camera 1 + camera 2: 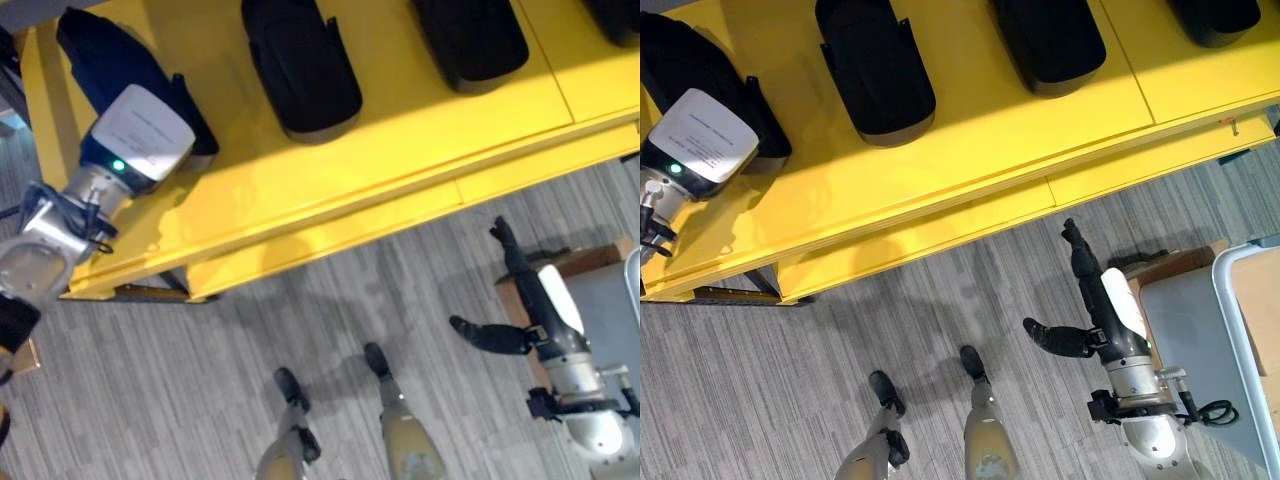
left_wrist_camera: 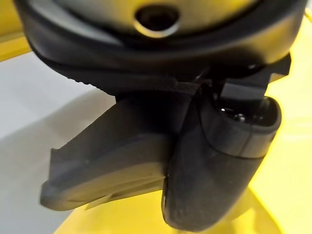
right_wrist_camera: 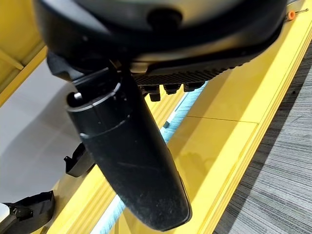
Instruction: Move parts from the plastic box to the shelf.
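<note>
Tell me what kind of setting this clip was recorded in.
Probably a workshop or factory parts-storage area: a yellow metal shelf holds a row of black moulded parts, over grey striped carpet floor.

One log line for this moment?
left robot hand: on black part, yellow shelf | right robot hand: open, empty, over floor

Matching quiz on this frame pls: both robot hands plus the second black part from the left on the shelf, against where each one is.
Things
1. left robot hand
2. right robot hand
3. second black moulded plastic part from the left

Places
A. above the grey striped carpet, fingers straight, holding nothing
B. lying on the yellow metal shelf, no hand touching it
C. at the shelf's left end, on the dark part there

Pairs: 1-C, 2-A, 3-B
</note>
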